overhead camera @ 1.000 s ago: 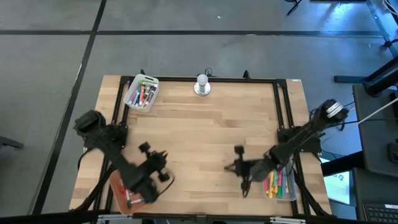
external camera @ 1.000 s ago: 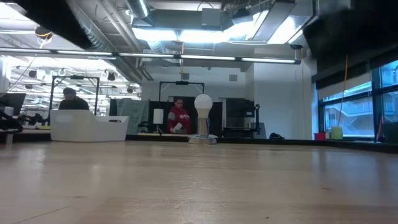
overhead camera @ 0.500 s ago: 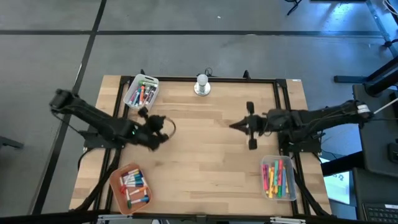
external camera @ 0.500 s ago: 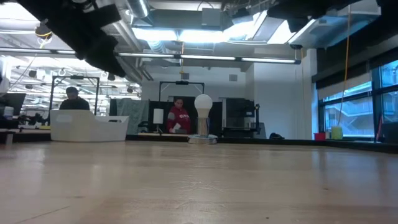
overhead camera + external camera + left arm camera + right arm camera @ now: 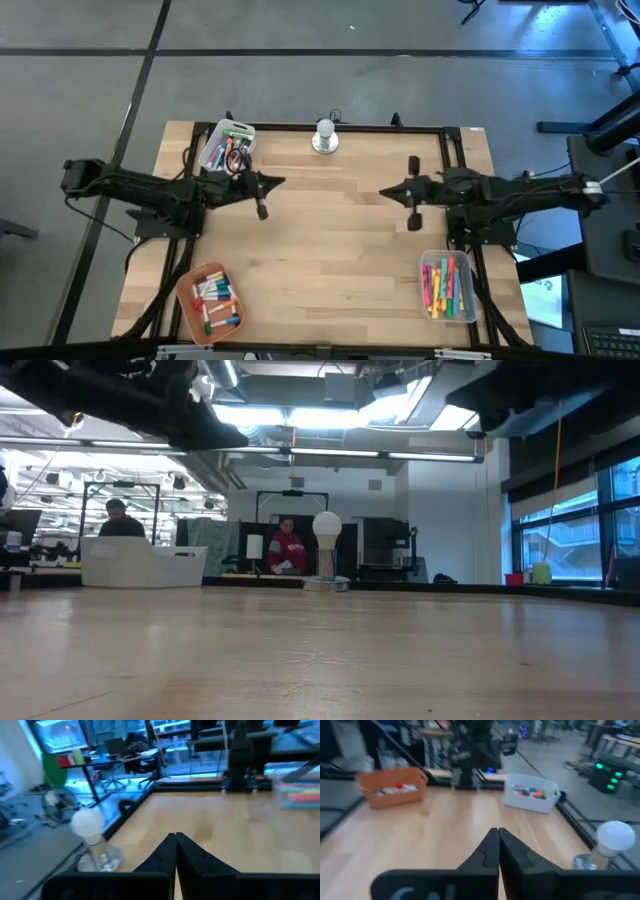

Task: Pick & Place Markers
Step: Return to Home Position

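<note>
I see both arms stretched out level over the table (image 5: 330,250), pointing toward each other from the two sides. In the low view they are only dark shapes at the top, well above the wood.

The left gripper (image 5: 272,183) hangs over the far left part of the table, just beside the white tray (image 5: 527,802). Its fingers (image 5: 160,856) are pressed together to one point and nothing is between them. The right gripper (image 5: 386,193) hangs over the right half of the table, well apart from the left one, with bare wood under and between them. Its jaws are also fully closed and empty, as I see in its own wrist view.

All the markers (image 5: 212,300) that I can see lie in trays. One group is in the orange tray (image 5: 390,796) at the near left corner. Another group is in the white tray at the far left. A third group, mostly coloured ones, is in the clear tray (image 5: 463,316) at the near right edge.

A white bulb (image 5: 325,137) on a metal foot stands upright at the middle of the far edge. Behind the table, in the room, a person (image 5: 288,550) in a red top shows just beside the bulb in the low view.
</note>
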`<state>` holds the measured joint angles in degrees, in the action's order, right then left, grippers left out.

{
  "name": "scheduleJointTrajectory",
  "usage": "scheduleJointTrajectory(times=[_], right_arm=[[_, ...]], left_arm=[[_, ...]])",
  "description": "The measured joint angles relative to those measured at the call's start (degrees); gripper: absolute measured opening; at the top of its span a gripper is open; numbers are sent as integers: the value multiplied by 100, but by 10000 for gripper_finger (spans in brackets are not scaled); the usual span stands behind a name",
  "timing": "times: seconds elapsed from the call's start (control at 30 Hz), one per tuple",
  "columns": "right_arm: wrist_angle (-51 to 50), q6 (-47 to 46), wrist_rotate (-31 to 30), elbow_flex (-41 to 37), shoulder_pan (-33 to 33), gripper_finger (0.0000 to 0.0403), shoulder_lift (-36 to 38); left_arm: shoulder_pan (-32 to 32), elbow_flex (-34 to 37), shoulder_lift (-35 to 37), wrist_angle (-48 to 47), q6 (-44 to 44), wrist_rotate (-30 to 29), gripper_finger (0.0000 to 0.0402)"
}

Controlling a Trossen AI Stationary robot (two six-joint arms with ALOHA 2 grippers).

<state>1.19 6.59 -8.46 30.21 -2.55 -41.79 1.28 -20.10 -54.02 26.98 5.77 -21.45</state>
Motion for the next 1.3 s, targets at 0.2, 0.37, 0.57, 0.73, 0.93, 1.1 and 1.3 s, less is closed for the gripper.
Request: scheduleJointTrajectory(times=[0.2, 0.37, 0.57, 0.73, 0.93, 1.1, 1.3], right_arm=[[-90, -257, 525, -717, 314, 1, 1443], [-594, -265, 507, -1016, 418, 1, 2658], [-726, -193, 657, -1563, 418, 1, 3816], [-841, -396, 657, -1795, 418, 1, 4175], [-537, -877, 611, -2122, 416, 1, 4174], [-47, -961, 672, -2496, 416, 1, 4174], [481, -1054, 698, -2994, 417, 2, 4173]], left_arm=[[-56, 4, 703, -742, 525, -362, 2], [-168, 2, 1559, -1521, 418, -335, 2], [-192, 734, 2119, -1142, 375, -705, 3], [-195, 1380, 2499, -633, 160, -750, 1], [-201, 1611, 3169, -711, -243, -1065, 7], [-204, 1615, 3696, -1184, -165, -485, 12], [-204, 1615, 4363, -1666, -71, 309, 12]])
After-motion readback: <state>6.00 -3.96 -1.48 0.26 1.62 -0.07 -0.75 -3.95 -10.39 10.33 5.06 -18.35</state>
